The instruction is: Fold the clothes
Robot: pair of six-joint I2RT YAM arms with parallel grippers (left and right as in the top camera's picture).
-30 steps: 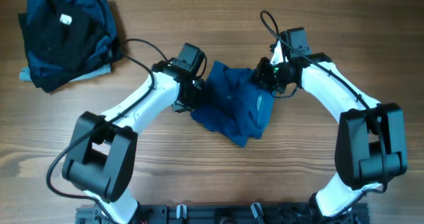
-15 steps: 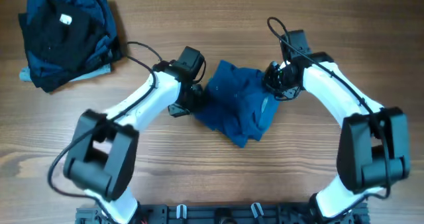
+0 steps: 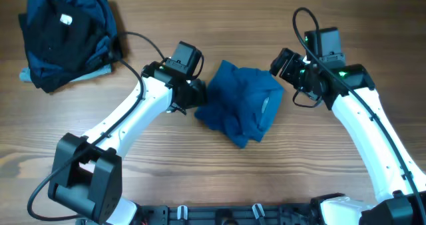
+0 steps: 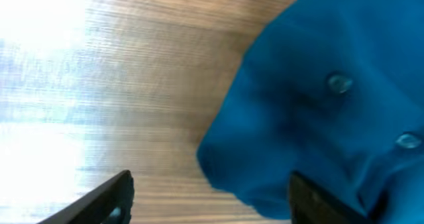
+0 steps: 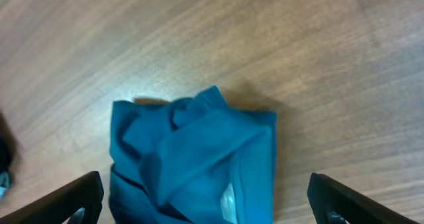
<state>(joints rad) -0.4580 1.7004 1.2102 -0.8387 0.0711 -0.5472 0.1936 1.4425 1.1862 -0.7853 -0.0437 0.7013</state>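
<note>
A blue shirt (image 3: 241,105) lies bunched and roughly folded at the table's middle. It shows in the left wrist view (image 4: 331,111) with two small buttons, and in the right wrist view (image 5: 199,158) with a pale label. My left gripper (image 3: 197,93) sits at the shirt's left edge, open, its right finger (image 4: 318,197) over the cloth and nothing gripped. My right gripper (image 3: 285,65) hangs open just right of the shirt's upper right corner, apart from it.
A pile of dark clothes (image 3: 63,35), black and navy with a white tag, lies at the far left corner. Black cables loop above both arms. The arm bases stand along the front edge of the wooden table (image 3: 219,178).
Both grippers have let go of the blue shirt and opened. The right gripper has drawn back to the right and upward; the left has stayed at the shirt's left edge.
</note>
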